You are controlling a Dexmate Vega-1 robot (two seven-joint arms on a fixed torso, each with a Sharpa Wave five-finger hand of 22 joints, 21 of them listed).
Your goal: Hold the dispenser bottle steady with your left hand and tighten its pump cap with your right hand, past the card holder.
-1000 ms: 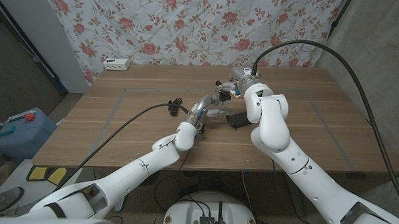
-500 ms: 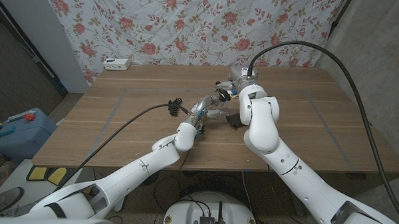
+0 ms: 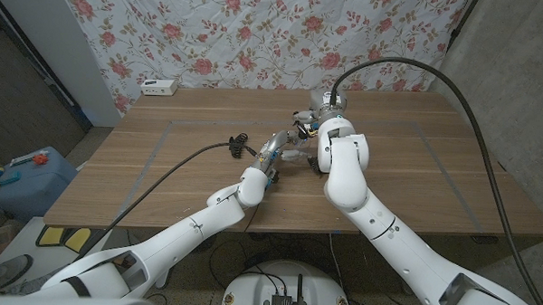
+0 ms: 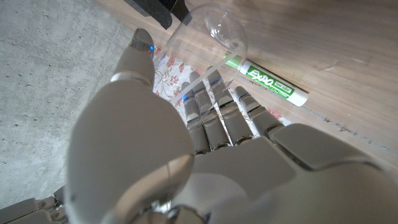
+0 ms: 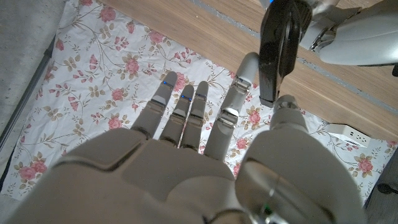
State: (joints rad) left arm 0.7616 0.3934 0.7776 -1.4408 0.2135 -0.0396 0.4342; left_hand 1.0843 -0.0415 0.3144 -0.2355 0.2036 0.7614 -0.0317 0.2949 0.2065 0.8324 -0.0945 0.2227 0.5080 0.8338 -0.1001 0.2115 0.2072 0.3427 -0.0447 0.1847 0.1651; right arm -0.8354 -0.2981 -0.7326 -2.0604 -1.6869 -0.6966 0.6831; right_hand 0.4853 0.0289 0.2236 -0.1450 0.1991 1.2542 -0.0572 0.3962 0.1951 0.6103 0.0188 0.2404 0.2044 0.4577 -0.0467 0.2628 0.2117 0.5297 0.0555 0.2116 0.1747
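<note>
Bottle (image 4: 214, 31) sits mid-table, clear plastic, with the left hand (image 4: 205, 124) wrapped around it, a green marker (image 4: 273, 84) lying just beside. Right hand (image 5: 205, 118) has the black pump (image 5: 281, 43) pinched between thumb and finger.

1. Head view: fixed, high, looking down over both arms onto the wooden table (image 3: 163, 158), floral cloth (image 3: 257, 43) beyond.
2. Left wrist view: close behind the left hand (image 4: 205, 155), facing along its fingers toward a clear bottle (image 4: 211, 31) and a marker (image 4: 273, 81).
3. Right wrist view: close behind the right hand (image 5: 186, 162), turned; shares table and floral cloth with the head view.
</note>
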